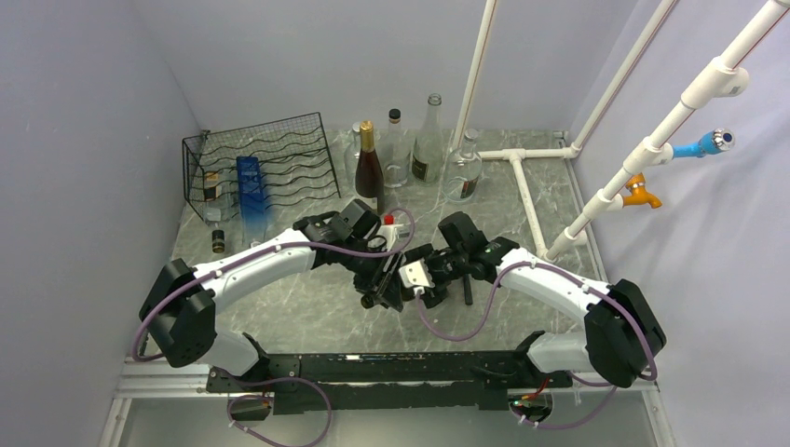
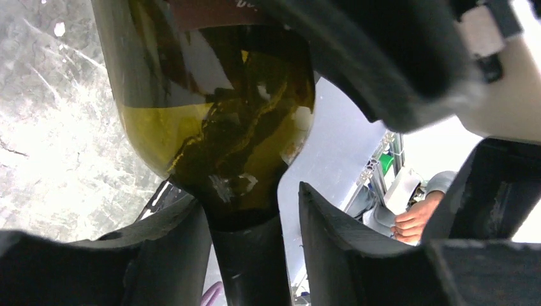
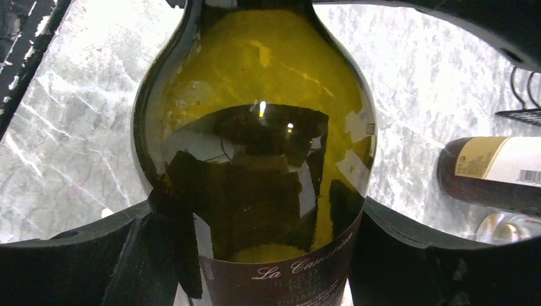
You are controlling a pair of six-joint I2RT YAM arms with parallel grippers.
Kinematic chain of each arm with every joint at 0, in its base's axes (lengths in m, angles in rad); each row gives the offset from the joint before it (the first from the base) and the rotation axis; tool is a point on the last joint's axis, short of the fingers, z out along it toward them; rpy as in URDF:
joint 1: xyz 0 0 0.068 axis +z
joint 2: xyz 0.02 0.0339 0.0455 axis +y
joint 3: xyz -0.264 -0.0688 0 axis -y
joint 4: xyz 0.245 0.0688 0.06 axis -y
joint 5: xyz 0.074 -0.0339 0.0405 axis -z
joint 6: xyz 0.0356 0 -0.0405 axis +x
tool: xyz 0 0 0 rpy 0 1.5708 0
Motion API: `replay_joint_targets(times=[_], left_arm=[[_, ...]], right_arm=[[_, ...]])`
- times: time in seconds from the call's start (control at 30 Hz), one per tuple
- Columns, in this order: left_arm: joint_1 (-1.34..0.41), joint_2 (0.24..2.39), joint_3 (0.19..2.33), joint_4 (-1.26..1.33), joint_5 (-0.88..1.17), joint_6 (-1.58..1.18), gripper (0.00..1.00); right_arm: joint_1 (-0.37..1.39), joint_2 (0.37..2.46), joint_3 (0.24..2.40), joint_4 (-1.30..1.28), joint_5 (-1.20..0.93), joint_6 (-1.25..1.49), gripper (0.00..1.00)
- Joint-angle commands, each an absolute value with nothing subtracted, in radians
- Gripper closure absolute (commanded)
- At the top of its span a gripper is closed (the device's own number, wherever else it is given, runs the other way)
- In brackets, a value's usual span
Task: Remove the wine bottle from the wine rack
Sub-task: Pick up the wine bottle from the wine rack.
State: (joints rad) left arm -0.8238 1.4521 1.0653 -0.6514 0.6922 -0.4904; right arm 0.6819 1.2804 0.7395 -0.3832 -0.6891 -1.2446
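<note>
The wine bottle (image 1: pixel 377 296), dark green glass with a dark label, hangs off the table between my two arms, well clear of the black wire wine rack (image 1: pixel 270 163) at the back left. My right gripper (image 1: pixel 421 270) is shut on the bottle's body (image 3: pixel 255 115), one finger on each side at the label. My left gripper (image 1: pixel 373 277) is around the neck (image 2: pixel 245 255). Its jaws are open: one finger lies against the neck and a gap shows on the other side.
A blue bottle (image 1: pixel 249 186) and a smaller one (image 1: pixel 212 184) lie in the rack. Several bottles (image 1: pixel 395 149) stand at the back. White pipes (image 1: pixel 526 186) cross the right side.
</note>
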Motion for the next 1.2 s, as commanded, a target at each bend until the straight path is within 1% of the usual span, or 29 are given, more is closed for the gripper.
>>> replay_joint_targets(times=[0.0, 0.1, 0.3, 0.5, 0.73, 0.97, 1.17], left_arm=[[-0.826, 1.428, 1.084, -0.573, 0.745, -0.465, 0.42], [-0.825, 1.427, 1.083, -0.577, 0.748, -0.463, 0.35], [-0.821, 1.418, 1.075, -0.591, 0.740, -0.456, 0.28], [-0.803, 1.354, 1.050, -0.572, 0.719, -0.460, 0.20], [-0.779, 1.244, 0.995, -0.511, 0.718, -0.470, 0.17], [-0.758, 1.146, 0.969, -0.481, 0.685, -0.447, 0.17], [-0.754, 1.042, 0.974, -0.475, 0.572, -0.389, 0.16]], right_arm=[[0.679, 1.277, 0.775, -0.364, -0.742, -1.235, 1.00], [0.678, 1.278, 0.774, -0.364, -0.743, -1.233, 1.00], [0.668, 1.277, 0.776, -0.364, -0.757, -1.228, 1.00], [0.655, 1.272, 0.779, -0.372, -0.774, -1.225, 1.00], [0.648, 1.271, 0.781, -0.379, -0.785, -1.229, 1.00], [0.633, 1.270, 0.787, -0.385, -0.819, -1.215, 1.00], [0.603, 1.267, 0.799, -0.392, -0.876, -1.188, 1.00]])
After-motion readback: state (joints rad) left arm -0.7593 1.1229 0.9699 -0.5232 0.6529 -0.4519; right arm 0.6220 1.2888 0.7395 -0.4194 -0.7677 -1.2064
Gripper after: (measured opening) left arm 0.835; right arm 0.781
